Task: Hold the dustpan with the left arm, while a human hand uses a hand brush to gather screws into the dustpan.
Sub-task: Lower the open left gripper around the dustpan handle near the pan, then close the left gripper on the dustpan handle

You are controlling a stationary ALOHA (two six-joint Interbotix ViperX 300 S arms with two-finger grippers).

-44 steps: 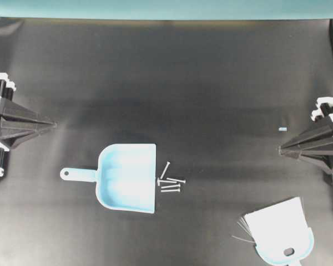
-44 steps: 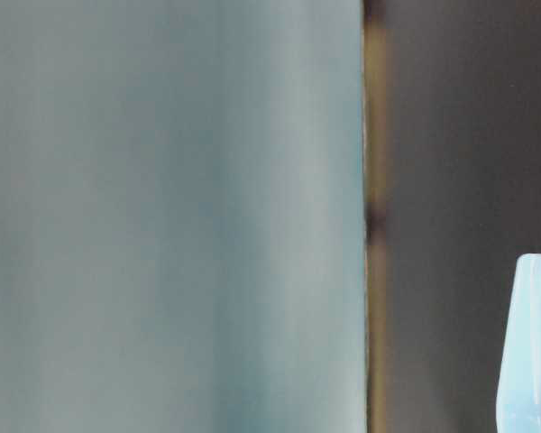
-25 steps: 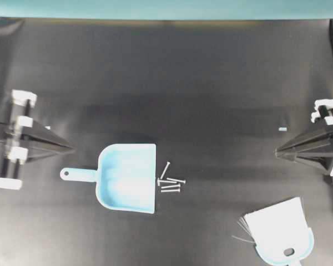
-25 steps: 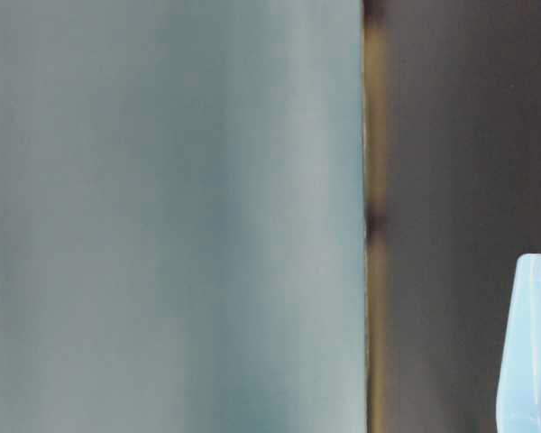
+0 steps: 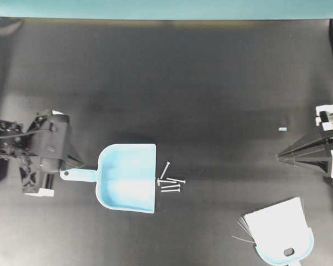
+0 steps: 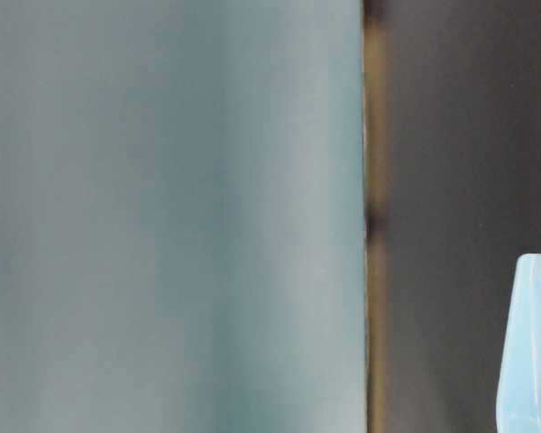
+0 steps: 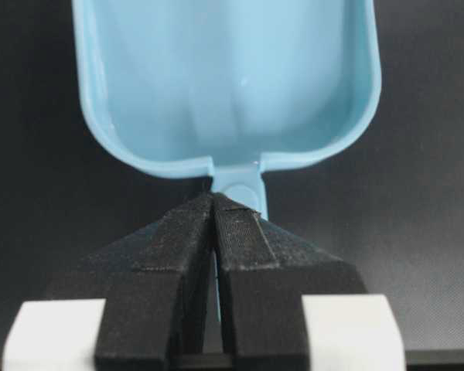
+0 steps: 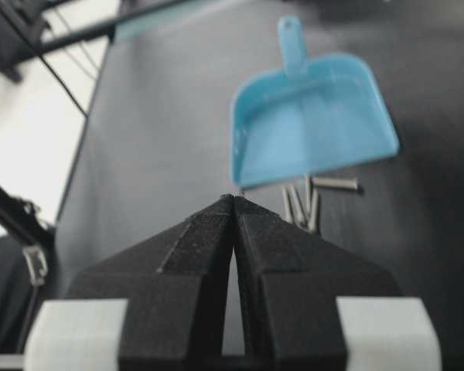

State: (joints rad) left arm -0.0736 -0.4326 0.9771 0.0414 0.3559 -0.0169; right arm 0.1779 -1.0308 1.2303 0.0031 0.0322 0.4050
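Observation:
The light blue dustpan (image 5: 127,177) lies flat on the black table, handle pointing left, open mouth to the right. Several silver screws (image 5: 171,182) lie just off its mouth. My left gripper (image 5: 77,163) is shut, its tips over the handle's end; in the left wrist view the shut tips (image 7: 214,197) cover the handle below the dustpan (image 7: 232,77). My right gripper (image 5: 278,158) is shut and empty at the right edge. The hand brush (image 5: 280,230) lies at the bottom right. No human hand is in view.
A tiny blue speck (image 5: 283,128) lies near the right gripper. The right wrist view shows the dustpan (image 8: 313,127) and screws (image 8: 305,202) beyond the shut tips (image 8: 233,198). The table-level view shows a teal wall and a dustpan corner (image 6: 532,352).
My left arm has swung in from the left edge and down, bringing its shut tips to the dustpan's handle end. The right gripper has come down a little; the dustpan, screws and brush have stayed put.

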